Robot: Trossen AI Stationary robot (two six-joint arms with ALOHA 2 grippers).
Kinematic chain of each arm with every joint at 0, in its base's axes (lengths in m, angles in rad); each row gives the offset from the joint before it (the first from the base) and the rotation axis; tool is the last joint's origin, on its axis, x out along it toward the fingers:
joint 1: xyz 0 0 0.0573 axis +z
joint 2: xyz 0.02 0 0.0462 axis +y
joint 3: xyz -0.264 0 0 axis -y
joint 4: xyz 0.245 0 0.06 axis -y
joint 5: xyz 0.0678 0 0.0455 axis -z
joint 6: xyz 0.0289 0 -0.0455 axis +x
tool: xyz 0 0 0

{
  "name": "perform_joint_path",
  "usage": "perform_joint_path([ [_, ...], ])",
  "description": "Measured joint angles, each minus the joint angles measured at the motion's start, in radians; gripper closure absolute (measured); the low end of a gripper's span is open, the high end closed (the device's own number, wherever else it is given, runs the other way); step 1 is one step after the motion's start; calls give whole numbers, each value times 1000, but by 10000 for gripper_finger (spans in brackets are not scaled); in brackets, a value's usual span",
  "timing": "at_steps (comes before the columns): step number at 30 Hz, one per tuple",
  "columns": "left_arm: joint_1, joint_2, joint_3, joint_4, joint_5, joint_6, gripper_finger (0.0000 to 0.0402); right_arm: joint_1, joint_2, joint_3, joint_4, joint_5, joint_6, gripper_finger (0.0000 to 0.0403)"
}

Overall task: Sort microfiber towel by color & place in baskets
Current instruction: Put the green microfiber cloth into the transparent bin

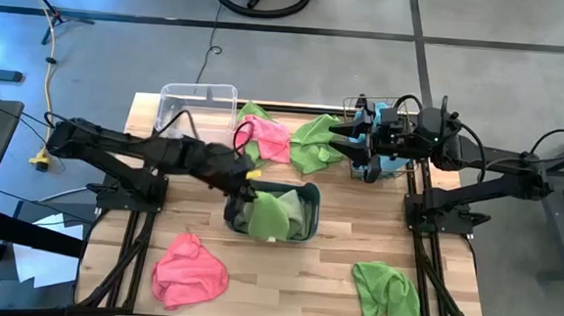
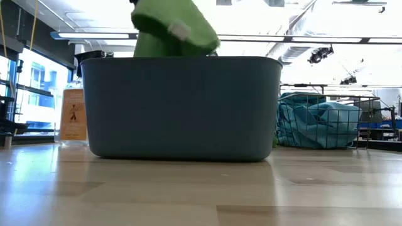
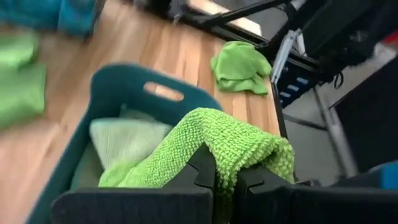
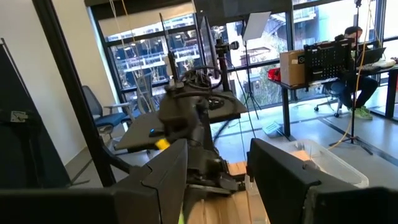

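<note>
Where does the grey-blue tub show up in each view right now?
High: grey-blue tub, table centre, under the left gripper.
Low: fills the middle.
Left wrist: behind the held green towel, rim at.
Right wrist: not in it.
Shared landmark: that green towel.
</note>
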State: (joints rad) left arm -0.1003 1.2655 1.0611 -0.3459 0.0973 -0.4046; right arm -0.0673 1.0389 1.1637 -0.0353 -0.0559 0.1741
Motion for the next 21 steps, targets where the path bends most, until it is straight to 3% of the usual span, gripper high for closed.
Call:
perform_joint_path([
  [8,128,143,83,-109,110,-143,401,0,0,0,-42,0,0,229],
  [15,110,372,292,-432,62,-54,401,0,0,0,-52,0,5,229],
  [21,66,500,335,-462,1,-77,401,0,0,0,-52,0,8,229],
])
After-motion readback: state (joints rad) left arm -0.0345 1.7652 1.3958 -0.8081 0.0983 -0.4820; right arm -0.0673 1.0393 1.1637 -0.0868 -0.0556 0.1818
